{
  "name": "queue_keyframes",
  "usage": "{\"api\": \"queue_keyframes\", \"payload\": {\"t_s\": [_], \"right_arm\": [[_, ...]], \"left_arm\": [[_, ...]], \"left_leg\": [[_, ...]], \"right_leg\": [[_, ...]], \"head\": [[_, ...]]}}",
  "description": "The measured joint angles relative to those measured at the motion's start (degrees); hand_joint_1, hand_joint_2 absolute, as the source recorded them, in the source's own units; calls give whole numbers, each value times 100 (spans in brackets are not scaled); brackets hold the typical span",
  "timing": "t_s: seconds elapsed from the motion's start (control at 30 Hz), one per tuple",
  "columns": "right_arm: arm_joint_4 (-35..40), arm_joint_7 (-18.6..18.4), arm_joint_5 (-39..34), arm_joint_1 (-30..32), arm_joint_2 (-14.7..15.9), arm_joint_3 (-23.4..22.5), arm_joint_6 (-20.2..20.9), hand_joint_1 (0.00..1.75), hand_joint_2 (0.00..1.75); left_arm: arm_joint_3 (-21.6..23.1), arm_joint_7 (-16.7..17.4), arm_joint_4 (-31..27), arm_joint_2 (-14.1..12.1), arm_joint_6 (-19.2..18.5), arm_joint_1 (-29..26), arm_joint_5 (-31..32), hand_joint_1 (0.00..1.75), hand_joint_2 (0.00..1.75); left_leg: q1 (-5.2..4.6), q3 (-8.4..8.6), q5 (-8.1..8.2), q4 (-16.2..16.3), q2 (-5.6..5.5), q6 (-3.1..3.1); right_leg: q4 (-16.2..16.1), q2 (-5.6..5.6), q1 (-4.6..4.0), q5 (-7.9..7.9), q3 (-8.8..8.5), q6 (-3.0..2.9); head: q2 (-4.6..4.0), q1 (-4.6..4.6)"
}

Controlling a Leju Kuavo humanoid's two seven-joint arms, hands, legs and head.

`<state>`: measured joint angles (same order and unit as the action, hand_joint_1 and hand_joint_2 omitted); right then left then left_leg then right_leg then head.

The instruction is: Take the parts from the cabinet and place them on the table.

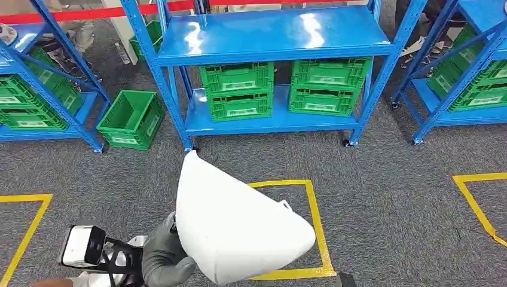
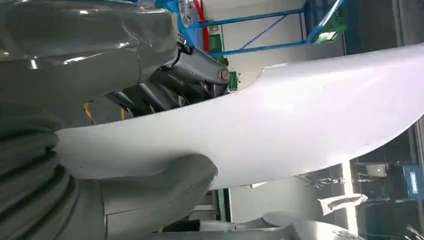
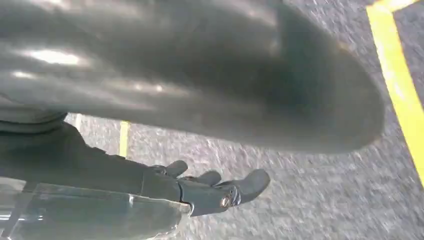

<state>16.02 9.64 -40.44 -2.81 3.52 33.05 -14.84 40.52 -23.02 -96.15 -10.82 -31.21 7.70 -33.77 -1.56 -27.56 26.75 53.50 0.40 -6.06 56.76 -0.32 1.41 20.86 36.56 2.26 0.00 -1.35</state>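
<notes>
The robot stands on grey carpet facing a blue metal shelf rack (image 1: pixel 272 36), and its left hand (image 1: pixel 164 257) grips a large white curved part (image 1: pixel 236 224), a smooth shell-like panel. From the head view the part is held low in front of the robot's body, tilted so one pointed end rises toward the rack. From the left wrist view the thick grey thumb (image 2: pixel 165 182) presses one face of the white part (image 2: pixel 280 122) while the darker fingers (image 2: pixel 197 75) clamp the other face. The right hand (image 3: pixel 215 187) hangs over the carpet, holding nothing, its dark fingers slightly spread. Green plastic crates (image 1: pixel 236 89) sit in stacks on the lower shelf of the rack, and another green crate (image 1: pixel 131 118) stands on the floor just beside the rack's left leg. Yellow tape (image 1: pixel 317 224) marks a square on the carpet beneath the held part.
</notes>
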Motion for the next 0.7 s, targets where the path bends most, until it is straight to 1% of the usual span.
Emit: {"api": "queue_keyframes", "payload": {"t_s": [0.03,0.07,0.1,0.13,0.17,0.2,0.23,0.27,0.3,0.33,0.37,0.4,0.43,0.47,0.5,0.53,0.57,0.6,0.63,0.67,0.7], "right_arm": [[0,-2,4,4,7,2,0,0,0],[0,-2,4,-6,0,4,0,0,0],[0,-2,7,-15,22,4,0,0,0],[-2,-2,7,-19,48,4,0,0,0],[-4,-2,7,-19,66,4,0,0,0],[-4,-2,7,-18,85,4,0,0,0],[-4,-4,15,-18,96,4,0,0,0],[-4,-4,20,-23,101,4,0,0,0],[-4,-4,31,-31,103,4,0,0,0],[-2,-4,33,-56,87,7,0,0,0],[2,-13,46,-73,42,11,7,0,0],[2,-24,59,-88,55,15,4,0,0],[0,-33,63,-71,72,17,4,0,0],[0,-46,68,-44,48,24,4,0,0],[-2,-55,74,-19,44,33,7,0,0],[-4,-70,81,-27,48,42,7,0,0],[-2,-74,83,-29,50,44,4,0,0],[-2,-76,92,-40,53,44,7,0,0],[-2,-90,98,-51,53,46,4,0,0],[-2,-90,98,-56,53,50,7,0,0],[-2,-92,101,-57,53,52,4,0,0]], "left_arm": [[2,0,0,11,-4,15,-2,175,175],[0,0,-9,24,-4,18,2,175,175],[4,7,-9,33,-4,-3,11,175,175],[11,9,-9,35,-7,-25,13,175,175],[9,9,-9,37,-7,-35,11,175,175],[9,11,-9,42,-7,-42,13,175,175],[9,11,-9,42,-9,-53,17,175,175],[7,13,-9,44,-13,-63,26,175,175],[4,13,-9,44,-13,-67,35,175,175],[0,15,-13,44,-13,-67,35,175,175],[-26,13,-30,39,-15,-77,44,175,175],[-37,18,-39,48,-26,-92,72,175,175],[-48,17,-37,42,-31,-107,77,175,175],[-48,17,-30,33,-28,-119,83,175,175],[-50,18,-24,22,-28,-138,94,175,175],[-52,17,-24,22,-28,-160,103,175,175],[-52,17,-24,22,-28,-174,125,175,175],[-57,15,-24,15,-28,-170,125,175,175],[-61,11,-24,15,-28,-172,125,175,175],[-59,11,-24,15,-28,-177,127,175,175],[-59,9,-24,15,-28,-178,127,175,175]], "left_leg": [[10,-8,-130,-121,17,3],[20,-64,-232,-138,17,-66],[33,-171,-306,-137,21,-5],[45,-272,-376,-127,23,47],[58,-391,-453,-107,21,89],[87,-502,-514,-73,22,139],[134,-636,-567,-18,29,208],[187,-760,-606,65,37,268],[238,-902,-629,192,49,314],[214,-1056,-632,359,51,380],[223,-1192,-640,483,53,421],[186,-1260,-671,545,25,432],[220,-1285,-715,578,36,447],[234,-1295,-784,529,53,444],[274,-1319,-817,526,59,464],[286,-1364,-594,599,37,488],[289,-1408,-216,840,30,518],[288,-1482,165,1233,20,543],[287,-1567,505,1742,18,550],[285,-1616,689,2163,18,536],[276,-1584,697,2381,15,501]], "right_leg": [[79,16,-11,164,53,-43],[317,24,-12,464,136,-116],[706,26,-2,767,270,-146],[1123,26,24,992,379,-135],[1533,27,51,1099,451,-68],[1730,26,77,1049,430,30],[1671,25,114,881,276,182],[1407,24,156,705,37,318],[969,19,222,596,-304,436],[493,24,275,827,-567,509],[233,51,160,1006,-752,415],[307,51,205,1049,-650,306],[329,58,213,1041,-610,259],[345,56,202,1003,-582,196],[352,26,204,958,-458,126],[351,26,180,896,-461,30],[348,21,165,832,-403,-14],[348,20,144,771,-334,-24],[351,19,121,705,-254,-39],[354,18,89,641,-172,-46],[357,16,61,581,-93,-51]], "head": [[0,5],[0,11],[0,11],[0,13],[0,11],[0,11],[0,11],[0,13],[0,15],[0,28],[0,110],[0,72],[0,13],[0,7],[0,9],[0,-4],[0,4],[0,-4],[0,-4],[0,-4],[0,-7]]}}
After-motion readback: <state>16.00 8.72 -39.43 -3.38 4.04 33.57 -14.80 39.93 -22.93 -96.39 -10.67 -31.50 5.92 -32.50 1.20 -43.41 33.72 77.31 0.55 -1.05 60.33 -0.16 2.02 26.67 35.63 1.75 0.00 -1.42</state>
